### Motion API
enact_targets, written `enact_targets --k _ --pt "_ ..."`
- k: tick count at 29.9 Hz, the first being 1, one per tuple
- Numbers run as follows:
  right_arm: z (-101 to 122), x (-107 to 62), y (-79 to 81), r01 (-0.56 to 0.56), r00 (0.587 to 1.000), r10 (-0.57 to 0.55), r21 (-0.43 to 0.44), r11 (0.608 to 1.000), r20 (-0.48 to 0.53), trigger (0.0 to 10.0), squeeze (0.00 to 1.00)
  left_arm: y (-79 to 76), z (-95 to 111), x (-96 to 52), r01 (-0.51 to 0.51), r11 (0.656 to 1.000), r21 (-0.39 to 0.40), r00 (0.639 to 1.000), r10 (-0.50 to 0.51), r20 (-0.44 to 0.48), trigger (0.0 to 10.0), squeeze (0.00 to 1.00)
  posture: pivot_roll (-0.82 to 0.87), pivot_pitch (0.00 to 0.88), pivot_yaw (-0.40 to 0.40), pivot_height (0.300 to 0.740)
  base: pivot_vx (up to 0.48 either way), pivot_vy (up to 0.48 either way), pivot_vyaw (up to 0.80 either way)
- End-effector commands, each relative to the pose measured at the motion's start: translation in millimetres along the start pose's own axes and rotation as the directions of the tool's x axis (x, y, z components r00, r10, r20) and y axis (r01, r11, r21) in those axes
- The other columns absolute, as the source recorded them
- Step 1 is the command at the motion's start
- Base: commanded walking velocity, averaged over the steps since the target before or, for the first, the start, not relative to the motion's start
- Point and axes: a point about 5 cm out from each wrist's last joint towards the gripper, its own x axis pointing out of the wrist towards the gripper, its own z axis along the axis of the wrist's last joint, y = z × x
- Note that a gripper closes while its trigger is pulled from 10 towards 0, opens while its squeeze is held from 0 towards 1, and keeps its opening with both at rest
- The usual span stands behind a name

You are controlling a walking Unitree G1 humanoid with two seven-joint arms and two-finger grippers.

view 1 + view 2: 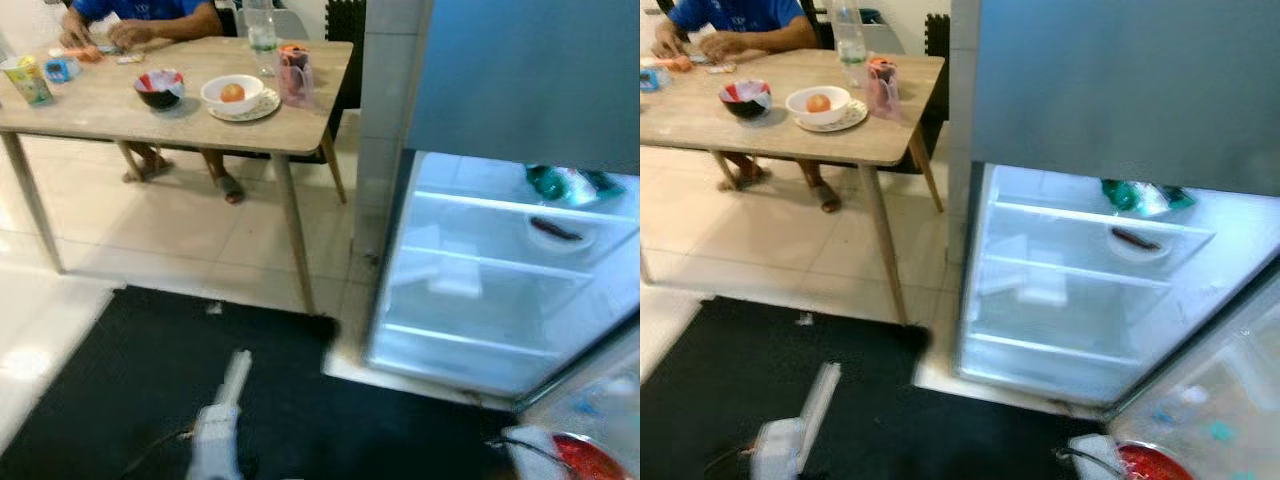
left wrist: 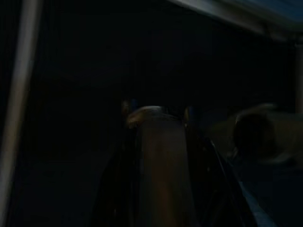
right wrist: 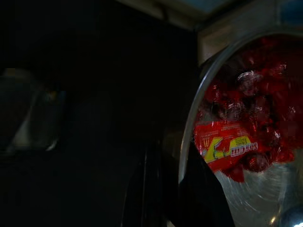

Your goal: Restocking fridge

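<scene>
R gripper (image 3: 177, 189) clamped on bowl (image 3: 246, 142) rim; open fridge (image 1: 1080, 290) ahead, to the right. L gripper (image 2: 156, 142): state cannot tell.

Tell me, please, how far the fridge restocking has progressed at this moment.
Done: the fridge door stands open, and the lit fridge already holds a green bag on its top shelf and a small bowl on the shelf below. In hand: the right end effector grips a metal bowl of red wrapped sweets. Left: placing that bowl on a shelf.
</scene>
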Motion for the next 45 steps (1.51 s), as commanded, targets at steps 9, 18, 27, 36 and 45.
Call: enact_targets --k 9,18,27,36,45 --pt "1 0.0 -4.5 0.011 1.000 -0.011 0.007 1.000 0.003 10.0 0.00 -4.8 -5 0.9 0.004 1.000 -0.028 1.000 -0.004 -0.009 10.0 0.00 -0.03 0.080 0.003 0.740 0.000 -0.094 0.00" --pt "1 0.0 -2.7 0.001 1.000 -0.001 0.005 1.000 0.004 10.0 0.00 -5.3 -7 0.6 0.011 0.999 -0.043 1.000 -0.012 -0.013 10.0 0.00 -0.03 0.082 0.004 0.740 0.000 0.000 0.00" --pt "6 1.1 0.3 -0.009 1.000 0.009 -0.019 1.000 0.021 10.0 0.00 -5.7 -4 1.1 0.021 0.999 -0.024 1.000 -0.021 -0.002 10.0 0.00 -0.03 0.083 0.005 0.740 0.142 0.000 0.00" --pt "14 2.7 3.0 -0.021 0.999 0.023 -0.046 0.999 0.047 10.0 0.00 -5.7 -4 0.9 0.023 1.000 -0.018 1.000 -0.024 -0.004 10.0 0.00 -0.03 0.083 0.005 0.740 0.303 0.000 0.00" --pt "20 3.8 7.0 -0.038 0.997 0.044 -0.083 0.996 0.067 10.0 0.00 -5.7 -5 0.7 0.024 1.000 -0.016 1.000 -0.024 -0.007 10.0 0.00 -0.03 0.082 0.004 0.740 0.330 0.000 0.00"
